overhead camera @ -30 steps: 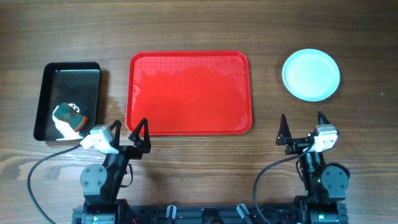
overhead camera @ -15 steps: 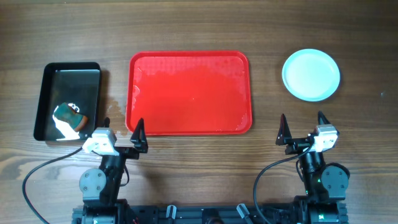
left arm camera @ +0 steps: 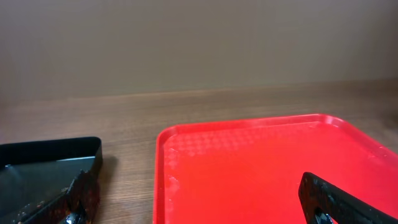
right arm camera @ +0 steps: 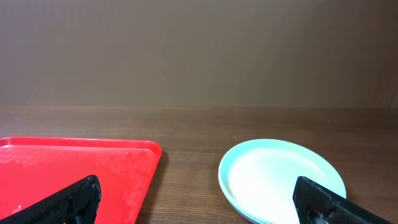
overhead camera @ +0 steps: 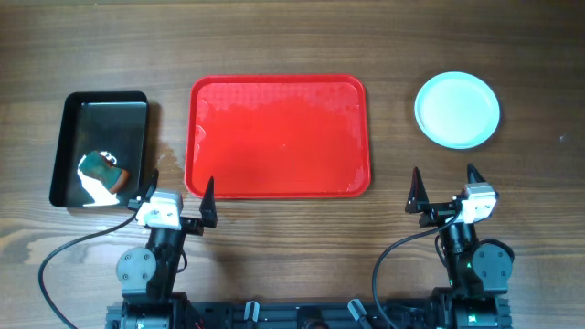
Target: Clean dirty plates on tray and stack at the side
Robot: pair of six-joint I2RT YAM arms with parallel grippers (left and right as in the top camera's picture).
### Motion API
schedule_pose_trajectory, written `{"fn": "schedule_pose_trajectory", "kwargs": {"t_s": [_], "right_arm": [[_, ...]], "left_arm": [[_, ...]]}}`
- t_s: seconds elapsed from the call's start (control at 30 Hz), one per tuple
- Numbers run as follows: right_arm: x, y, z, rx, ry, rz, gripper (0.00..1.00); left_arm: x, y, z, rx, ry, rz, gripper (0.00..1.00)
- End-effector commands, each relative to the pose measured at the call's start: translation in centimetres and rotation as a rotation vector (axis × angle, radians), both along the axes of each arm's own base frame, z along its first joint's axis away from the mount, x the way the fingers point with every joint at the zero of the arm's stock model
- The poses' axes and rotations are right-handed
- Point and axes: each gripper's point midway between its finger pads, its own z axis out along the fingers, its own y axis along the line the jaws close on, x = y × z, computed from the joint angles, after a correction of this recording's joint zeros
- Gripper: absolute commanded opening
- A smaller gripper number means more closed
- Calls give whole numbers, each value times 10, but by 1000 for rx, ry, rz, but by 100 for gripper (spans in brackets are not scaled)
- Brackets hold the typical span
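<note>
Red plastic fills the middle of the table: the tray (overhead camera: 279, 137) lies there with no plate on it, only some pale, wet-looking marks. I think it is bare because the plates (overhead camera: 457, 110) sit off toward the far right corner of the table, in one round pile, well apart from the tray. From above they look clean, but I cannot count them. My left gripper (overhead camera: 175, 194) hangs by the near left corner of the tray, its fingers spread wide with nothing between them. My right gripper (overhead camera: 443, 178) hangs near the front edge of the table, on the near side of the pile, also spread wide and holding nothing. At the left side, the black tray (overhead camera: 101, 119) holds a green and white lump (overhead camera: 101, 174), maybe the wiping sponge, parked out of the way. To me the job looks done, so both arms can rest.
</note>
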Motion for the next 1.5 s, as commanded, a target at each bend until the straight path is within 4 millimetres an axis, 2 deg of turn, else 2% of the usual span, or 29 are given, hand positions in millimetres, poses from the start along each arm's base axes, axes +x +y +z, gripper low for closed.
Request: {"fn": "schedule_pose_trajectory", "kwargs": {"t_s": [0.0, 0.17, 0.3, 0.5, 0.6, 0.87, 1.47], "right_arm": [[0, -1, 2, -18, -11, -6, 100], [0, -1, 2, -17, -11, -6, 100], [0, -1, 2, -17, -11, -6, 100], [0, -1, 2, -18, -11, -6, 100], [0, -1, 2, -18, -11, -6, 100], [0, -1, 2, -17, -11, -6, 100], [0, -1, 2, -17, -11, -6, 100]], "left_arm": [[0, 1, -3, 45, -4, 4, 100], [0, 2, -3, 104, -13, 6, 100], [1, 19, -6, 66, 8, 112, 100], [1, 28, -5, 70, 7, 158, 100], [1, 43, -3, 0, 2, 254, 100], [1, 37, -3, -17, 4, 219, 100], [1, 37, -2, -17, 0, 219, 100]]}}
